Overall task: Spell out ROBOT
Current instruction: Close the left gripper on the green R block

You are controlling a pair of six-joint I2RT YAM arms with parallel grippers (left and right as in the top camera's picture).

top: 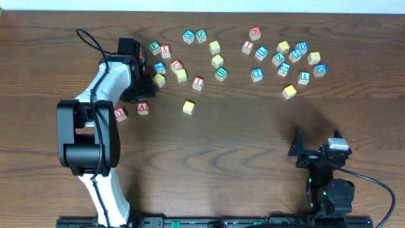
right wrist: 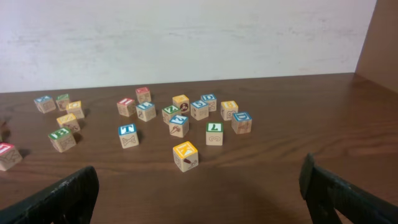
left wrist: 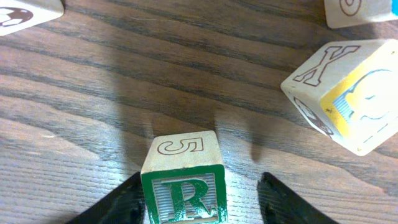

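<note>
The left fingers (left wrist: 118, 208) stand apart on either side of the R cube (left wrist: 185, 186), which sits on the bench (top: 253, 139) at the bottom centre of the left wrist view. Its green-bordered R faces the camera and an outlined 5 shows on top. The finger at the lower left of that frame is right against the cube's edge. The finger at the lower right stands clear of it, with bare wood showing between them. To the upper right a tilted-looking Y cube (left wrist: 336, 93) shows a yellow-bordered face, well apart from the R cube. The corners of two more cubes show at the top left and top right edges. From overhead, the left arm (top: 111, 79) reaches to the left end of the cube scatter in the upper left of the frame. The R cube itself cannot be picked out there, under the wrist. A red-lettered A cube (top: 143, 107) lies just below the arm's tip. The blue-topped T cube (right wrist: 127, 134) stands among the loose cubes in the middle of the right wrist view, left of a yellow-topped cube (right wrist: 185, 154). The right fingers (right wrist: 62, 199) are spread wide at the bottom corners of that view with nothing between them, well back from the cubes.
</note>
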